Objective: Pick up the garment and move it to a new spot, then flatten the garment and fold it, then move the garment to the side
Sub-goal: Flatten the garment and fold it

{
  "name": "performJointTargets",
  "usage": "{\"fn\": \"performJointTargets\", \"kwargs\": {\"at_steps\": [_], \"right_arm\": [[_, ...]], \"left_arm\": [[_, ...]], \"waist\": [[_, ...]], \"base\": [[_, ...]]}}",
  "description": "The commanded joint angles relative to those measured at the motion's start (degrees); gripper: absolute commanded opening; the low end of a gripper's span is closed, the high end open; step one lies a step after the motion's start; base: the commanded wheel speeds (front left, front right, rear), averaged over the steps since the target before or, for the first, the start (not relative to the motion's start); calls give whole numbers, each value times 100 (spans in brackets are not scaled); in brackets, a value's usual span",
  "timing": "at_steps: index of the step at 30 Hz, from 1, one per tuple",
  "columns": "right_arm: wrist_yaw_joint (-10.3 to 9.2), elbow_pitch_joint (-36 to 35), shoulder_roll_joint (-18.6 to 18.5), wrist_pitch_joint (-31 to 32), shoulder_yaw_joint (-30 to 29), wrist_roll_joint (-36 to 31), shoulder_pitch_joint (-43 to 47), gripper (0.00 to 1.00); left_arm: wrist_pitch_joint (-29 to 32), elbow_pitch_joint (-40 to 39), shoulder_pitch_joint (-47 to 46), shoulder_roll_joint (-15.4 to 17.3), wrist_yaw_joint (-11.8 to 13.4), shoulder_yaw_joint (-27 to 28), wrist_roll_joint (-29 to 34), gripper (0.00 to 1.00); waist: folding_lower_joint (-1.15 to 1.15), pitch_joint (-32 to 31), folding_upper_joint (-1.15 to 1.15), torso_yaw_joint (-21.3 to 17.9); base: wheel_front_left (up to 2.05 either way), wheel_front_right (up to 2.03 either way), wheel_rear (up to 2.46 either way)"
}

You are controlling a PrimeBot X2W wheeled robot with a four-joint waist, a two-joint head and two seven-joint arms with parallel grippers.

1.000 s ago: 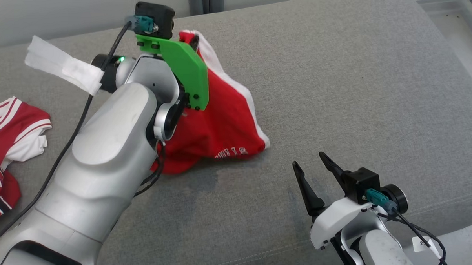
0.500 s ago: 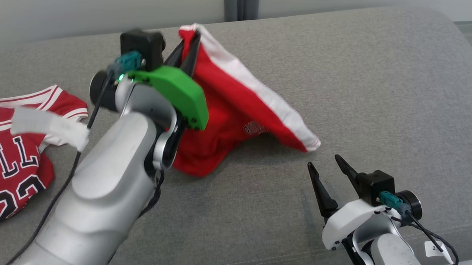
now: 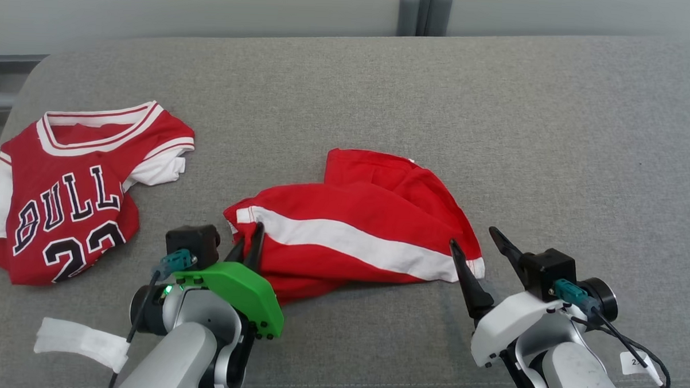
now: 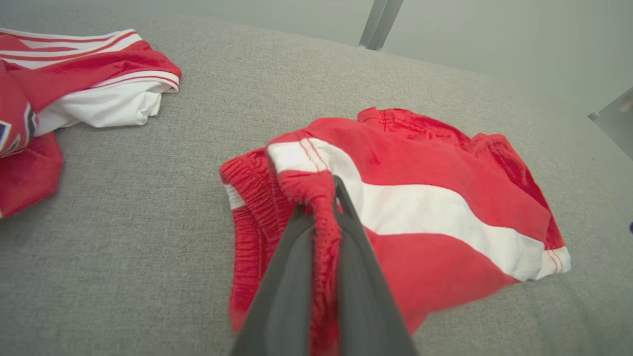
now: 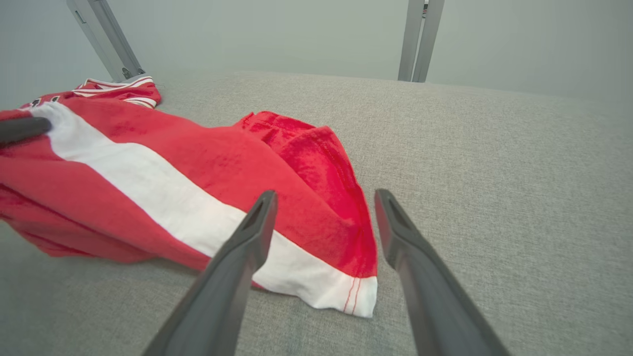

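Observation:
The garment, red shorts with a white side stripe, lies crumpled on the grey cushion in the middle of the head view. My left gripper is shut on the elastic waistband at the shorts' left end; the left wrist view shows red fabric pinched between the fingers of the left gripper, with the shorts spread beyond. My right gripper stands open at the right hem, its fingers either side of the shorts' corner and holding nothing. The right gripper hovers just above that hem.
A red and white basketball jersey lies at the left of the cushion. A white tape tag hangs from the left arm's cable. Grey metal posts stand behind the back edge. Bare cushion stretches to the right and rear.
The camera view has shifted. My left gripper has come down and toward me with the shorts, which hung lifted before and now lie on the cushion. The right gripper stays open.

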Motion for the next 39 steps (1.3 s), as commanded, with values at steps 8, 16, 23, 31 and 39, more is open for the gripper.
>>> {"fn": "performJointTargets", "kwargs": {"at_steps": [8,16,23,31,39], "right_arm": [[-2,-52,-17,15,-35,48,100,100],[-2,-173,-17,-151,-307,248,249,100],[-1,-159,-7,-461,-666,667,462,100],[-1,-118,-20,-1011,-636,1315,574,100],[-2,66,-21,-1049,-910,1244,851,100]], "left_arm": [[-30,-58,452,117,126,-79,-23,100],[-602,-335,862,336,30,111,-14,100],[-1476,-610,1241,438,172,604,145,100],[-1604,-1026,1814,278,109,1353,647,100],[-1600,-1346,2642,-204,-495,2558,905,100]], "waist": [[0,-163,0,124],[0,-368,0,94],[0,-651,0,169],[0,-963,0,244],[0,-1215,0,328]], "base": [[0,0,0],[0,0,0],[0,0,0],[0,0,0],[0,0,0]]}}
